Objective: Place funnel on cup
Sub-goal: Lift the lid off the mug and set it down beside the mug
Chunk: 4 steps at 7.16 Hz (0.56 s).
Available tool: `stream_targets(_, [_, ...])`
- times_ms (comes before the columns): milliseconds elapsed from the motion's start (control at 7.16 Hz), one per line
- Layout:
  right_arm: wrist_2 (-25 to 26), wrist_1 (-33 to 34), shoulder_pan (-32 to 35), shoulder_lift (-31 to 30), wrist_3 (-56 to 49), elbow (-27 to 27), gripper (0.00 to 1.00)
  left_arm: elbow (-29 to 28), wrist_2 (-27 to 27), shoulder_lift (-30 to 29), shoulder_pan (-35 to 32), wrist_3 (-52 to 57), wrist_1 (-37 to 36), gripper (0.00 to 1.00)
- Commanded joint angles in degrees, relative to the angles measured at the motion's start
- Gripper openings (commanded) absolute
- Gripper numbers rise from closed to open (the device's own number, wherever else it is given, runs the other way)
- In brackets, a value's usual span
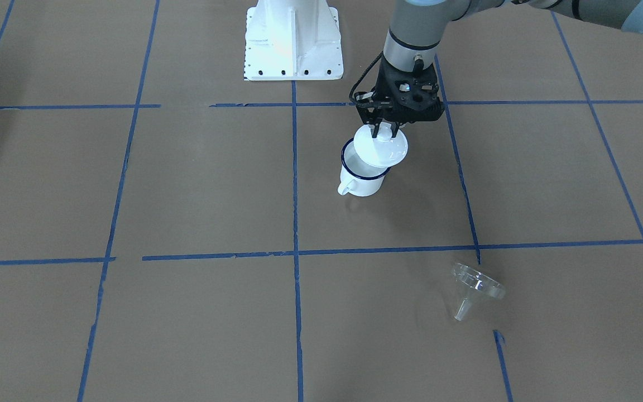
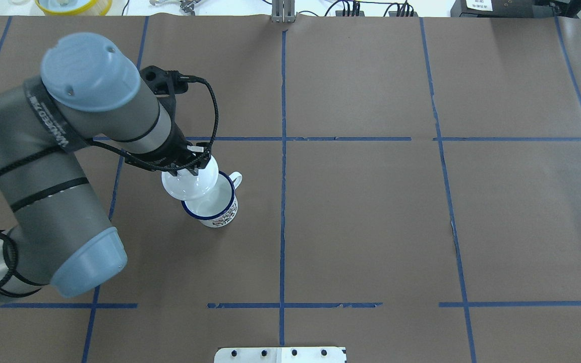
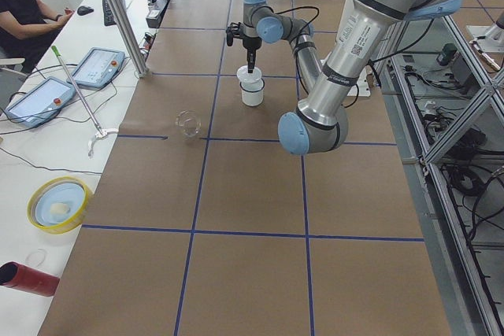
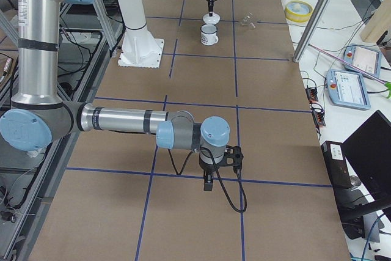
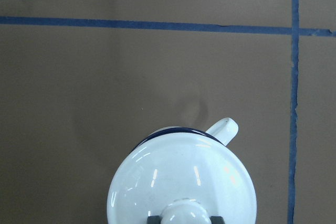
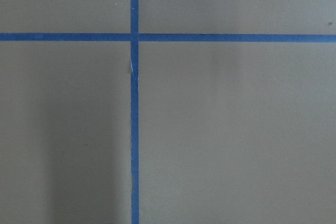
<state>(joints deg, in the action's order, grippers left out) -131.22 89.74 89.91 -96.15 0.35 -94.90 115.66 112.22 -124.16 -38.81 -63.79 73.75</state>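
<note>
funnel, place: it is lying on its side on the surface, with the wide rim tilting up and the short spout pointing down toward the operators' side. Nothing is touching it.
funnel, handling: I am judging it to be light, stiff and thin-walled. The clear plastic is looking smooth, so it is probably slipping easily, and the round rim may be rolling away if it is pushed.
funnel, where to hold: I am suggesting the rim wall, one jaw inside and one outside, or the neck where the cone is meeting the spout.
cup: it is standing upright, and its mouth is partly hidden under the lid.
left gripper: its jaws are clenching the knob of the lid and holding the lid off-centre at the cup's mouth. Whether the lid is touching the rim, I cannot tell.
funnel against the jaws: it is lying well apart from the left jaws, beyond a blue tape line. The left wrist view is showing only a sliver of it in the top left corner.
right gripper: it is hanging well above bare surface, far from the cup and the funnel. I cannot tell how its jaws are standing.
</note>
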Motion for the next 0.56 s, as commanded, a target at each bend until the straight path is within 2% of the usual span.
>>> stream_targets(0, [0.0,0.0,0.0,0.0,0.0,-0.02,1.0,5.95,-0.07,4.85,-3.46,7.69,-2.38,0.0])
stream_targets(140, [0.0,0.0,0.0,0.0,0.0,0.06,1.0,9.55,-0.07,12.11,-3.46,9.11,1.27,0.0])
stream_targets(419, [0.0,0.0,0.0,0.09,0.0,0.06,1.0,7.58,-0.07,23.74,-2.94,7.29,17.92,0.0])
